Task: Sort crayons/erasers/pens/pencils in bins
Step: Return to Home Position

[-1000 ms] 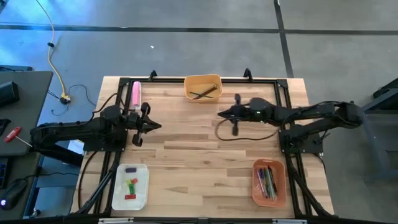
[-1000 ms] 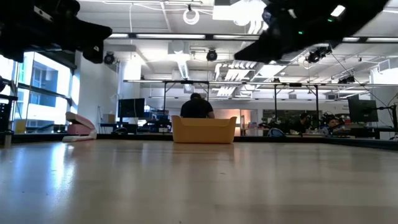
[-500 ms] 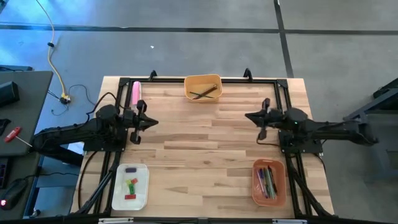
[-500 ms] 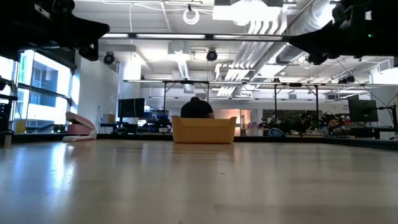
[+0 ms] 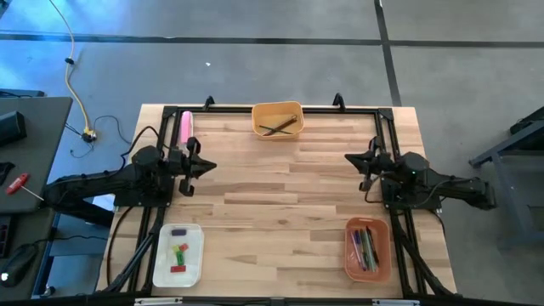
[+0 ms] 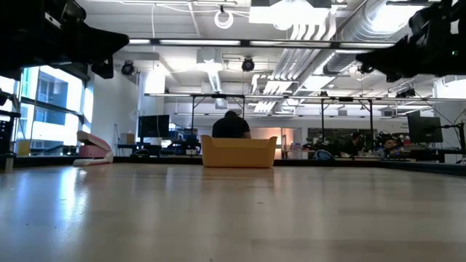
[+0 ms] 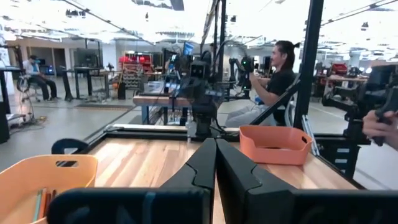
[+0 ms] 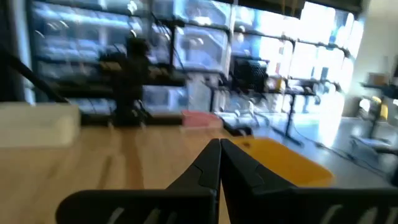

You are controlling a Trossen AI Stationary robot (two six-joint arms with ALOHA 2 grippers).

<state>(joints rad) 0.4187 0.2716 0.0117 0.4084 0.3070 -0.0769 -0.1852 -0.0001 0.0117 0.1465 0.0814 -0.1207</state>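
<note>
The left claw is pressing its two dark fingers tight together and holding nothing, hanging over the left side of the light wooden table. The right claw is doing the same over the right side, facing it. Short red, green and yellow crayons are lying in the shallow white plastic bin. Dark pencils are lying in the yellow-orange bin. Bright pens are lying in the salmon-orange bin.
</note>
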